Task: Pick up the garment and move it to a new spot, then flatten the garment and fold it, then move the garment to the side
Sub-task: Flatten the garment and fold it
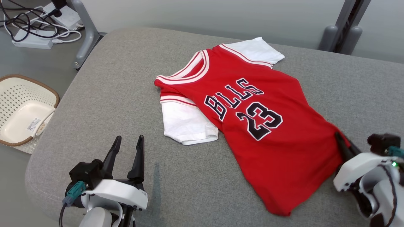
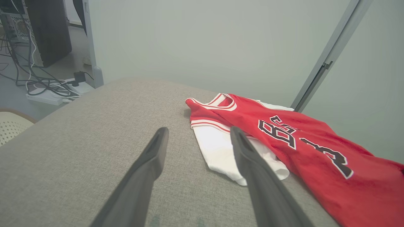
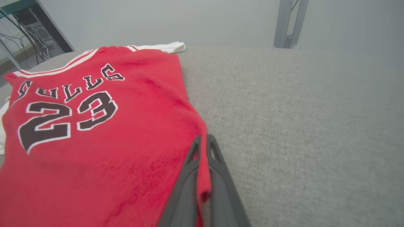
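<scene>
The garment (image 1: 252, 116) is a red jersey with white short sleeves, striped trim and black white-outlined letters and numbers, lying spread on the grey cushion (image 1: 126, 104). Its collar points to the far left and its hem comes toward me. My right gripper (image 1: 342, 143) is shut on the garment's right side edge (image 3: 203, 164), with red cloth pinched between the two dark fingers (image 3: 186, 176). My left gripper (image 1: 127, 149) hovers open over bare cushion, left of the near white sleeve (image 1: 186, 124), holding nothing. The left wrist view has its fingers (image 2: 148, 167) spread wide before the sleeve (image 2: 221, 151).
A cream perforated basket (image 1: 22, 110) with a brown rim sits on the floor at the left. Power strips and cables (image 1: 41, 25) lie on the floor at the far left. Grey metal posts (image 1: 344, 28) stand behind the cushion against the wall.
</scene>
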You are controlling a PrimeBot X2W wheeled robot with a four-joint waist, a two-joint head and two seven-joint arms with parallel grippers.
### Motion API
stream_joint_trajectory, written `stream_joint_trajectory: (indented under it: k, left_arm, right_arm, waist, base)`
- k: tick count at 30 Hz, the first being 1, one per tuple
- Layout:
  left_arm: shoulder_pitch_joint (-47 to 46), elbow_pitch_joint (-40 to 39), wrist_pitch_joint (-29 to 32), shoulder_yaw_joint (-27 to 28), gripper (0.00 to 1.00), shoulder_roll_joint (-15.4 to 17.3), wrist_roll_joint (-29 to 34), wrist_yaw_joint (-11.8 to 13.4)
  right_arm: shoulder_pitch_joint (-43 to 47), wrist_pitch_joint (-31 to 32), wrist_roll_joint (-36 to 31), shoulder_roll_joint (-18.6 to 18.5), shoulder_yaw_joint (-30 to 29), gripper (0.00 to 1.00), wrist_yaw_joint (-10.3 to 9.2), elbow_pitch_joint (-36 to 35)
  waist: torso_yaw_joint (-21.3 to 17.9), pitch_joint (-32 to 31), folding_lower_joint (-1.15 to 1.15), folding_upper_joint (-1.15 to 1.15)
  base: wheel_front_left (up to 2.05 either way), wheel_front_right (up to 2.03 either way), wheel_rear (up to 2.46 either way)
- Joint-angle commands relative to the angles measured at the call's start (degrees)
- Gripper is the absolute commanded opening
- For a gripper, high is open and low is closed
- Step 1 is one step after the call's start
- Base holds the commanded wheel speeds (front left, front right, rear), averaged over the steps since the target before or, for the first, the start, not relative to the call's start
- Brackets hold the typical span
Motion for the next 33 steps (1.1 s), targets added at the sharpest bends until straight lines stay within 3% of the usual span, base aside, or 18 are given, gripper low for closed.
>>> stream_joint_trajectory:
  k: [1, 15, 20, 24, 25, 26, 33]
  left_arm:
    - [0.24, 0.03, -0.24, 0.25, 1.00, 0.17, 0.54, -0.07]
    - [-2.20, -1.25, -0.23, -3.37, 1.00, 0.03, -2.72, 0.05]
    - [-3.45, -1.88, -0.24, -5.47, 1.00, -0.01, -4.17, 0.62]
    - [-4.46, -1.88, -0.24, -6.93, 1.00, 0.03, -4.93, 1.00]
    - [-4.62, -1.87, -0.24, -7.18, 1.00, 0.05, -5.04, 1.10]
    - [-4.82, -1.86, -0.24, -7.41, 1.00, 0.01, -5.01, 1.17]
    - [-4.88, -1.48, -0.24, -7.56, 1.00, 0.01, -4.44, 1.38]
  right_arm:
    - [-1.28, -0.57, -0.69, -1.07, -0.01, 0.00, -0.02, 0.28]
    - [-20.52, 3.93, -11.11, -19.80, 1.88, 0.00, -0.03, 0.48]
    - [-26.24, 3.49, -15.34, -22.17, 3.91, 0.00, -0.03, 2.42]
    - [-28.29, 3.74, -14.76, -20.31, 5.49, 0.00, -0.02, 6.36]
    - [-28.61, 3.92, -14.71, -20.07, 6.09, 0.59, -0.03, 7.47]
    - [-28.62, 4.42, -14.49, -19.69, 6.75, 1.00, -0.03, 8.73]
    - [-27.12, 2.31, -13.39, -16.42, 10.54, 1.00, -0.03, 13.92]
  waist:
    - [0.08, 0.10, 0.00, 0.00]
    - [2.51, 4.12, 0.00, 0.00]
    - [3.75, 6.35, 0.00, 0.00]
    - [4.38, 7.54, 0.00, 0.00]
    - [4.43, 7.69, 0.00, 0.00]
    - [4.44, 7.78, 0.00, 0.00]
    - [3.26, 6.49, 0.00, 0.00]
  base:
    - [0.00, 0.00, 0.00]
    - [0.00, 0.00, 0.00]
    - [0.00, 0.00, 0.00]
    - [0.00, 0.00, 0.00]
    - [0.00, 0.00, 0.00]
    - [0.00, 0.00, 0.00]
    - [0.00, 0.00, 0.00]
